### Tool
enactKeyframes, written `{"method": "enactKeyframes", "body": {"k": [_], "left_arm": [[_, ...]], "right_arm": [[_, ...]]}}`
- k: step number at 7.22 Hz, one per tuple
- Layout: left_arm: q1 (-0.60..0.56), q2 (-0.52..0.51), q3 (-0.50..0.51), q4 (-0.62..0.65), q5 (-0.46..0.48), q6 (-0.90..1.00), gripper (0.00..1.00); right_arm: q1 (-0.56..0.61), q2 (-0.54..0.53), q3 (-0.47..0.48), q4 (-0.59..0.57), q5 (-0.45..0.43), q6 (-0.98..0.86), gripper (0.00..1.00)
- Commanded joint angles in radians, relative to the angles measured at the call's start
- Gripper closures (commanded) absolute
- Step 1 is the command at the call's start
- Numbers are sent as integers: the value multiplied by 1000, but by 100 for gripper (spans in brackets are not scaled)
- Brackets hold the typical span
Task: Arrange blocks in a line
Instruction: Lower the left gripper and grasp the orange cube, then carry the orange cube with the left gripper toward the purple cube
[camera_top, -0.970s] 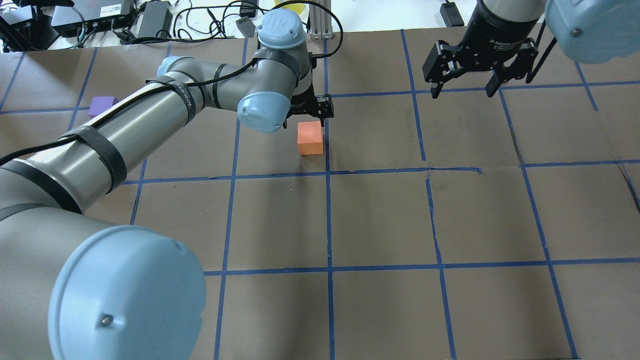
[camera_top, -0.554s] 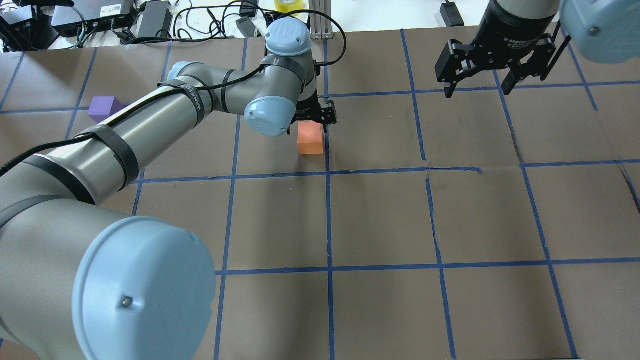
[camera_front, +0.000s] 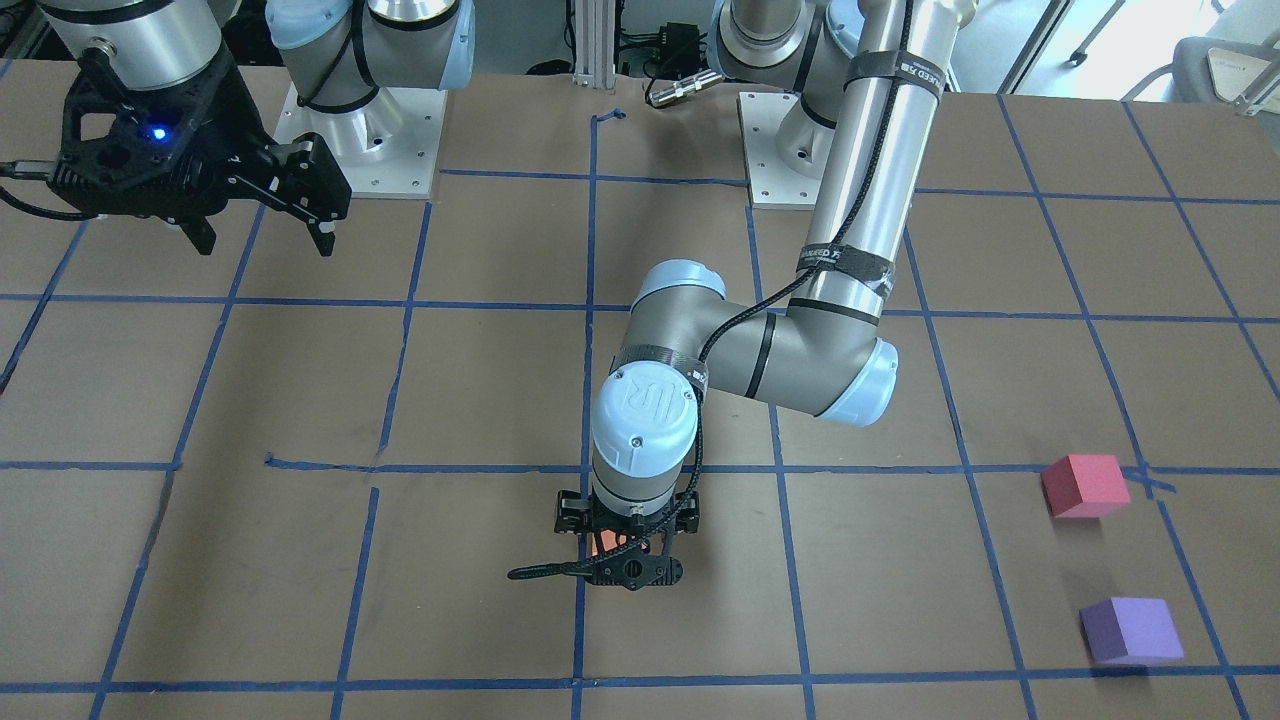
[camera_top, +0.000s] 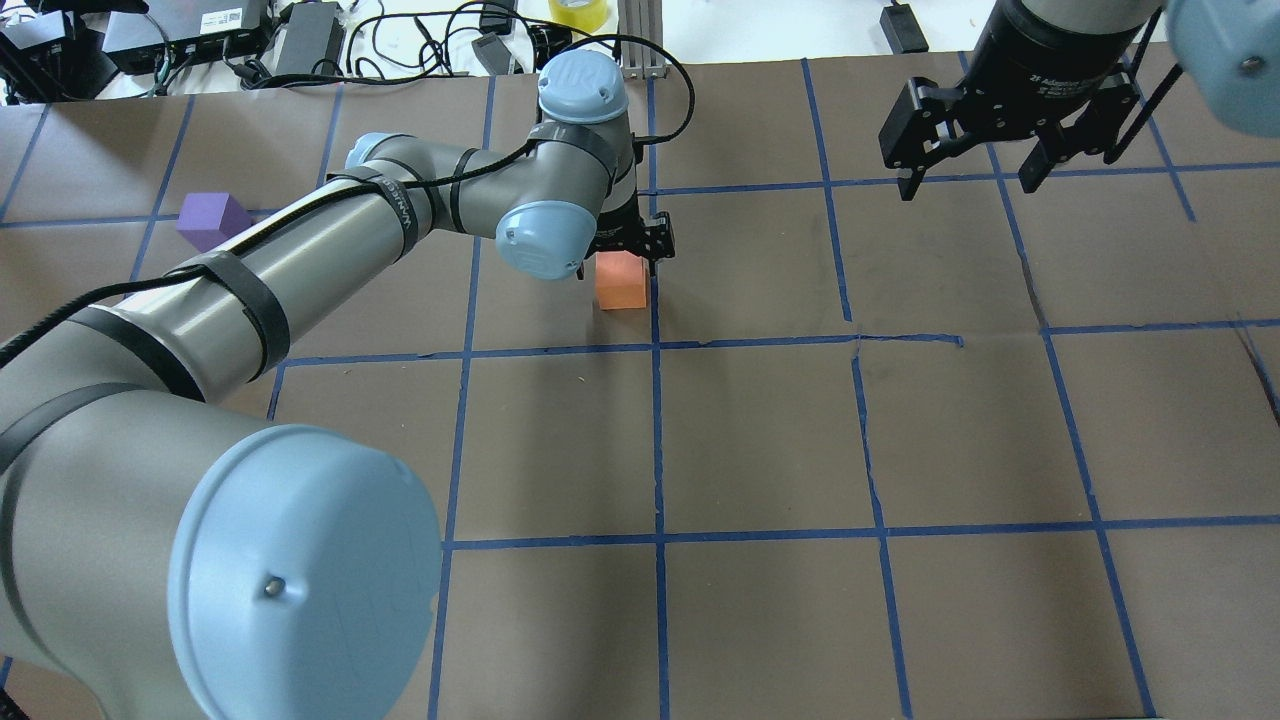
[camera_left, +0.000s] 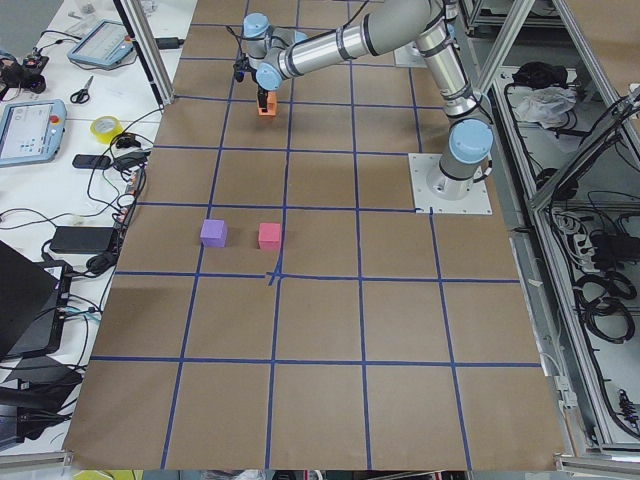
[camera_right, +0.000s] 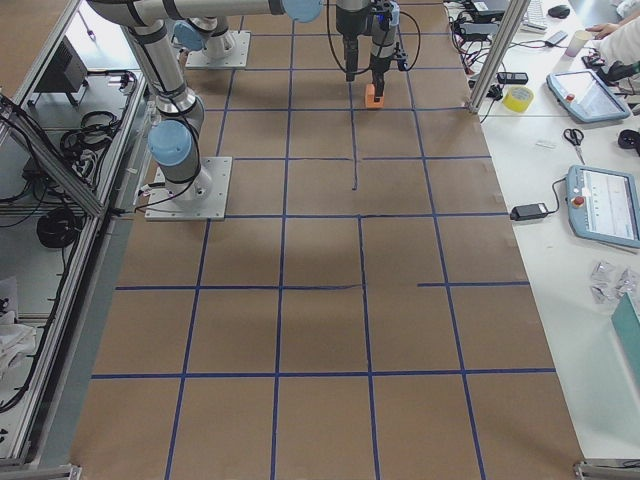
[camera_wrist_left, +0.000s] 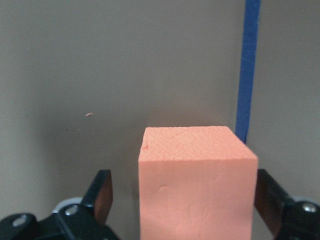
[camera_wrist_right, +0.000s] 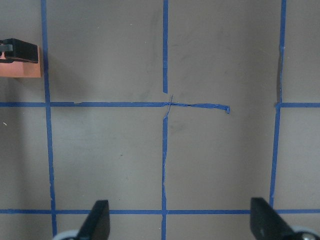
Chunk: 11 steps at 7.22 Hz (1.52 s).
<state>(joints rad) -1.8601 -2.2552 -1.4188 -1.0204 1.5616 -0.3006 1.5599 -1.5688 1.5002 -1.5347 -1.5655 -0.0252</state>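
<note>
The orange block (camera_top: 620, 282) sits on the table beside a blue tape line, far centre. My left gripper (camera_top: 618, 258) is open and lowered around it; in the left wrist view the block (camera_wrist_left: 197, 185) stands between the two fingers (camera_wrist_left: 102, 195), with a gap on the left side. The pinkish-red block (camera_front: 1085, 486) and the purple block (camera_front: 1130, 630) lie apart from it at the table's left side, near each other. The purple block (camera_top: 212, 220) also shows in the overhead view. My right gripper (camera_top: 967, 185) is open and empty, held above the far right of the table.
The brown table (camera_top: 760, 430) carries a grid of blue tape lines. Cables, power bricks and a tape roll (camera_top: 578, 12) lie beyond its far edge. My left arm (camera_top: 300, 250) stretches across the left half.
My left gripper has come down around the orange block, its fingers now at the block's sides. My right gripper has drifted further to the right.
</note>
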Motion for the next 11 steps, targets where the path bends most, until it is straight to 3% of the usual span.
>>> {"method": "enactKeyframes", "body": {"k": [1,2,7,8,9,10,11], "left_arm": [[-4,0,-2,-4,-2,-25,65],[-8,0,-8,0,-2,-41,69],[13,51,-14,-26,18,32,71],[107,71,-11,-111,37,35,75],[174,110,-8,-116,37,35,77],[235,149,-20,-112,40,137,93],[348,169,-25,-127,38,218,100]], "right_arm": [[0,-11,2,33,25,2,0],[0,-11,9,33,22,4,0],[0,-39,34,47,24,10,0],[0,-39,34,47,19,10,0],[0,-39,34,47,18,11,0],[0,-40,34,45,33,11,0],[3,-42,34,42,33,28,0]]}}
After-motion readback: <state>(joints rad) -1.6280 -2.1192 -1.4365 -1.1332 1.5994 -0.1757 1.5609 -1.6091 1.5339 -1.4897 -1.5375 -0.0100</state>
